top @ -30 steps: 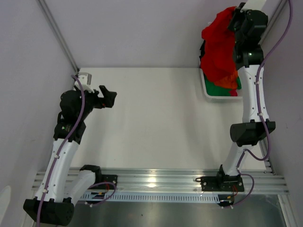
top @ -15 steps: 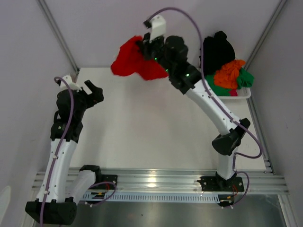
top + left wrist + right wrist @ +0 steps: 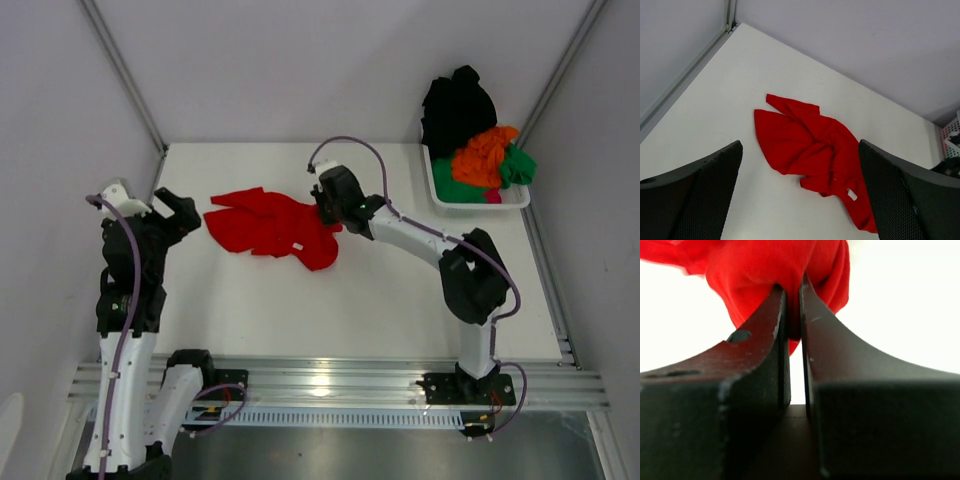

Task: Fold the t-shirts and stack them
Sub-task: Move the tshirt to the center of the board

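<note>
The white table (image 3: 400,310) carries little. The right arm (image 3: 420,235) rises from its base at the near edge, bends sharply at the elbow above the right half of the tabletop, then stretches its forearm low and leftward to the middle of the far half. The left arm (image 3: 125,290) stands tall along the left edge, wrist raised, its head turned toward the centre.

The red t-shirt (image 3: 265,228) lies crumpled on the table between the 2 arms, left of centre in the far half, its folds bunched and a small white tag showing near its near-right side. At the far right corner a white basket (image 3: 437,195) holds the others in a heap: a black t-shirt (image 3: 457,110) piled highest at the back, an orange t-shirt (image 3: 482,155) in front of it, a green t-shirt (image 3: 517,165) beside and under that, and a sliver of pink t-shirt (image 3: 493,197) at the front rim.

The right gripper (image 3: 325,205) sits at the shirt's right end — its jaws pressed nearly together, pinching a fold of red cloth. The left gripper (image 3: 183,210) hangs just off the shirt's left end, jaws spread wide, touching nothing.
</note>
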{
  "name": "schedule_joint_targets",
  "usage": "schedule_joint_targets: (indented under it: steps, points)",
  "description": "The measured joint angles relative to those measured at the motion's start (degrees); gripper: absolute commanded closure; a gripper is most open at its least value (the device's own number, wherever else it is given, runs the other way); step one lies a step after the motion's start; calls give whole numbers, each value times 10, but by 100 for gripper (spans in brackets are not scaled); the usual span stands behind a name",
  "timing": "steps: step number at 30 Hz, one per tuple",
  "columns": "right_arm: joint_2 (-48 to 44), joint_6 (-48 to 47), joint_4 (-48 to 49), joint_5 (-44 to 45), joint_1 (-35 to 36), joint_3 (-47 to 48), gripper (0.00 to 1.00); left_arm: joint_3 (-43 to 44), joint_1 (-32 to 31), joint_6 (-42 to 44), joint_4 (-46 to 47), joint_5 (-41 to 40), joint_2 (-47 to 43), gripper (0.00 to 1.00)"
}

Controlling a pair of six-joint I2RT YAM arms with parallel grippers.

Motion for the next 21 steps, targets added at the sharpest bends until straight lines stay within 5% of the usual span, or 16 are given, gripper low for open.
schedule_joint_targets:
  steps: [7, 16, 17, 18, 21]
  points:
    - [50, 24, -17, -27, -55, -23, 100, -18, 0, -5, 9, 21, 18, 1]
    - [45, 18, -13, -43, -43, -20, 100, -33, 0, -14, 14, 60, 38, 1]
    - [43, 17, -14, -44, -43, -20, 89, -33, 0, -14, 16, 63, 39, 1]
    - [41, 14, -17, -46, -43, -19, 42, -33, 0, -14, 17, 64, 40, 0]
    - [39, 11, -62, -63, -50, 7, 2, -33, 0, -13, 25, 74, 44, 1]
